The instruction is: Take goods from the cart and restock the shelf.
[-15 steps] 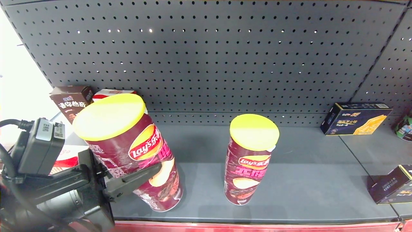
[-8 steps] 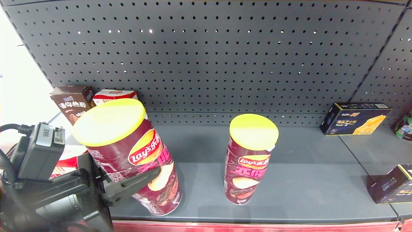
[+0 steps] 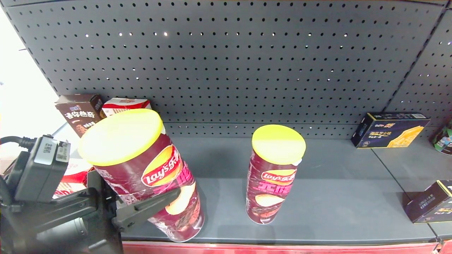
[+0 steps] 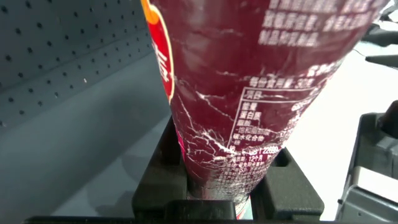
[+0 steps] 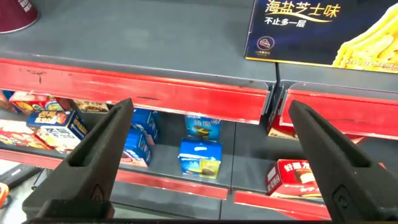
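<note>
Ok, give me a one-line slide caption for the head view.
Left gripper holds a yellow-lidded chip can at the front of the shelf, left of a second can standing upright.

Left claw (image 3: 141, 192): clamped around tilted chip can (image 3: 141, 165), yellow lid up.
Second can (image 3: 273, 176): upright on shelf (image 3: 335, 197), well right of claw.
Behind claw: brown box (image 3: 78, 111), red-white box (image 3: 125, 103).
Far right of claw: blue box (image 3: 390, 129).
</note>
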You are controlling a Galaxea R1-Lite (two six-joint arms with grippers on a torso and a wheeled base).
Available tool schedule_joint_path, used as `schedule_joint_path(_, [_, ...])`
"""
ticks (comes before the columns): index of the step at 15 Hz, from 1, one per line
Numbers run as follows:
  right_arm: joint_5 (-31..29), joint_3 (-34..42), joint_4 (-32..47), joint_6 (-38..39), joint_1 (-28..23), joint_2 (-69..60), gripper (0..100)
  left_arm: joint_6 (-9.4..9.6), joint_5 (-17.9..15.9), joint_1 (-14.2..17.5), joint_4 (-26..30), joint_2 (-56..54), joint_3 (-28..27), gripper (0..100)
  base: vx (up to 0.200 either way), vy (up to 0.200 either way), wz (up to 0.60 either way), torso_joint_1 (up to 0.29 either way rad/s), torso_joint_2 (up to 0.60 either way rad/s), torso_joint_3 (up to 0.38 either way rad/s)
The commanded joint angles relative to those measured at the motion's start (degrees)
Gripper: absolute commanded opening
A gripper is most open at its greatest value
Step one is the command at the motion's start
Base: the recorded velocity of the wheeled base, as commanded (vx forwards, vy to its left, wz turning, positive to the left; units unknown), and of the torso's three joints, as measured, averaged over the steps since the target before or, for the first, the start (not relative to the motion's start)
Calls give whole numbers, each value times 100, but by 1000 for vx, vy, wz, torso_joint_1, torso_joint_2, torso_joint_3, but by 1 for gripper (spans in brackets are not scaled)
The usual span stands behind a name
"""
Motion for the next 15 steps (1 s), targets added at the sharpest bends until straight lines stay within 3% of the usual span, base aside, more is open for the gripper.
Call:
schedule_joint_path(1, [-1,2,-2,-2,3,37,100,-10,6,47,13,35,-219,0,0,0,0,0,0,0])
schedule_joint_path(4, [-1,2,-2,-2,3,37,100,-19,23,56,329,149,-536,0,0,0,0,0,0,0])
schedule_joint_path(7, [-1,2,-2,-2,3,37,100,25,-12,-15,1929,114,-1643,0,0,0,0,0,0,0])
schedule_joint_path(9, [-1,2,-2,-2,11,37,100,43,-29,47,2518,299,-2329,0,0,0,0,0,0,0])
schedule_joint_path(11, [-1,2,-2,-2,3,37,100,69,-21,-85,2948,369,-2663,0,0,0,0,0,0,0])
schedule_joint_path(13, [-1,2,-2,-2,3,37,100,298,76,-225,2948,536,-2636,0,0,0,0,0,0,0])
schedule_joint_path(14, [-1,2,-2,-2,11,37,100,553,59,-225,2992,659,-2724,0,0,0,0,0,0,0])
schedule_joint_path(15, [-1,2,-2,-2,3,37,100,623,67,-225,2992,756,-2777,0,0,0,0,0,0,0])
